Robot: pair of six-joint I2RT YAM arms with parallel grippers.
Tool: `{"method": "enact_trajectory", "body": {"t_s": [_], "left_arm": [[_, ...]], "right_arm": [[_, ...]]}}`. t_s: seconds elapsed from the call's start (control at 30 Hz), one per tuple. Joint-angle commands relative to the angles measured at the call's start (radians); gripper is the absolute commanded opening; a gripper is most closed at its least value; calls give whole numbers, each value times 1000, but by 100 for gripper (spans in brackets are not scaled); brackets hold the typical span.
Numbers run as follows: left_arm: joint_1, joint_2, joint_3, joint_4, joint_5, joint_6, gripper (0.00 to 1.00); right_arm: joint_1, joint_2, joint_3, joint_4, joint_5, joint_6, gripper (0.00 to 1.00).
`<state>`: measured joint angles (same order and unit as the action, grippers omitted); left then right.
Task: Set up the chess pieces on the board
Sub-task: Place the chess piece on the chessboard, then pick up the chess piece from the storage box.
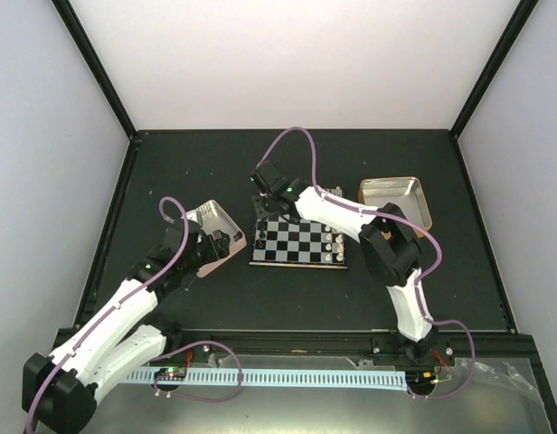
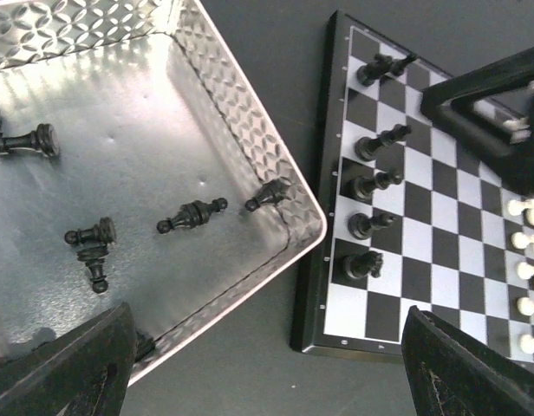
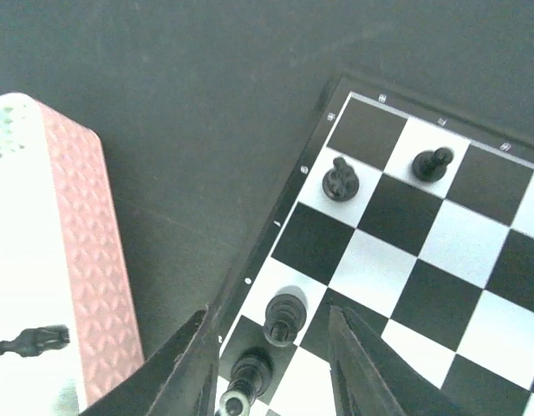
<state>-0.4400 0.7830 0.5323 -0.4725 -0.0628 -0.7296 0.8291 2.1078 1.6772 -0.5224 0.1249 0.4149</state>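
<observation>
The board point(image 1: 287, 244) lies mid-table, with several black chess pieces point(image 2: 374, 183) standing along its left edge and white ones point(image 2: 527, 260) on the far side. More black pieces point(image 2: 191, 214) lie loose in the pink-rimmed tin point(image 2: 241, 121). My right gripper point(image 3: 269, 319) hovers over the board's left edge. It is open, its jaws on either side of a standing black piece point(image 3: 284, 314) without touching it. A few black pieces point(image 3: 339, 179) stand close by. My left gripper point(image 2: 267, 368) is open and empty above the gap between tin and board.
A gold-rimmed tin point(image 1: 396, 201) sits to the right of the board. The pink-rimmed tin point(image 1: 211, 221) almost touches the board's left corner. White walls point(image 1: 98, 81) bound the table at the back and sides.
</observation>
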Motion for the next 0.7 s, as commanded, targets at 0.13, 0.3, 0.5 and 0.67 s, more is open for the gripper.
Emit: {"method": "enact_trajectory", "body": {"t_s": [0.13,0.3,0.5,0.67], "left_arm": [[76,159,104,-107,0,57,76],[137,290,137,-134,14,94,62],[222,397,193,-121,40,78,59],[293,481,213,-48,43,0,52]], "right_arm": [[0,-198,-87,56,10,37,38],[-2,-292,-210,93,-19,47,38],[-4,-368,-330,130,-57,63,37],[-4,-399,-379,145,-79,71,37]]}}
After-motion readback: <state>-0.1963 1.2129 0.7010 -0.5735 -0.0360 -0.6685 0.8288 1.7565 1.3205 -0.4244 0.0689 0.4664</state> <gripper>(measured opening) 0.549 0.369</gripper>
